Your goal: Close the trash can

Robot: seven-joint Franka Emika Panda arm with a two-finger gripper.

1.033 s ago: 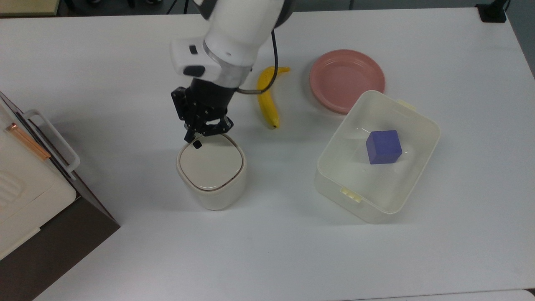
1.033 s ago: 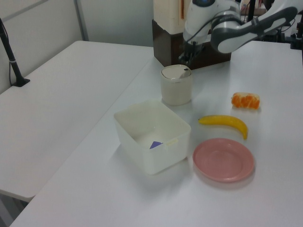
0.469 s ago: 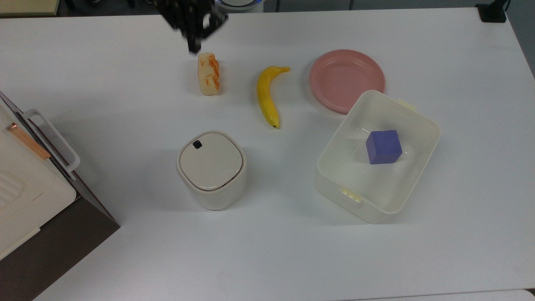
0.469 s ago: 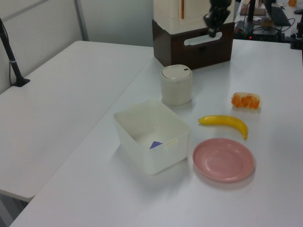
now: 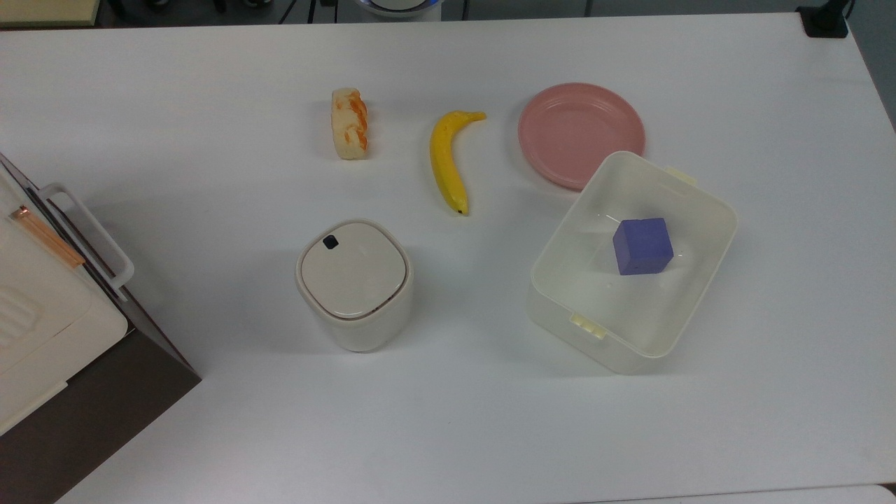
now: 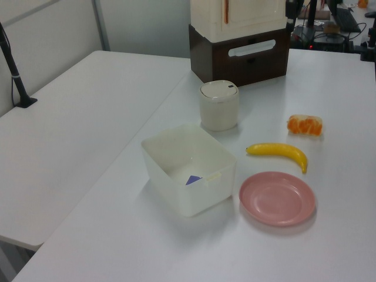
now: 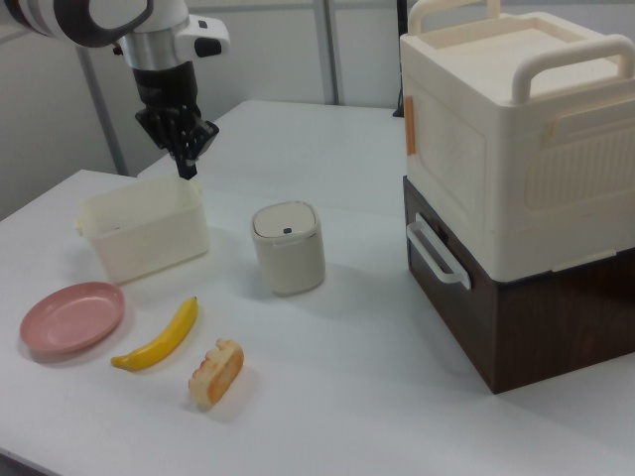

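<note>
The trash can (image 5: 353, 294) is a small cream-white bin standing left of the middle of the table. Its beige lid (image 5: 355, 269) lies flat on the rim, with the black button (image 5: 330, 241) at the far-left corner in the top view. The same trash can (image 6: 219, 106) stands in front of the brown cabinet in the left view. In the right view my gripper (image 7: 186, 167) hangs high in the air, up and to the left of the trash can (image 7: 288, 248) and well apart from it. Its fingers are shut with nothing in them.
A translucent tub (image 5: 560, 308) holds a purple cube (image 5: 642, 246). A pink plate (image 5: 581, 133), a banana (image 5: 446, 161) and an orange-striped bread piece (image 5: 348, 123) lie toward the far edge. A cream box on a brown cabinet (image 5: 42, 315) fills the top view's left.
My gripper rose from the button corner of the trash can's lid, pulled back across the table and left the top view. The lid stays flat.
</note>
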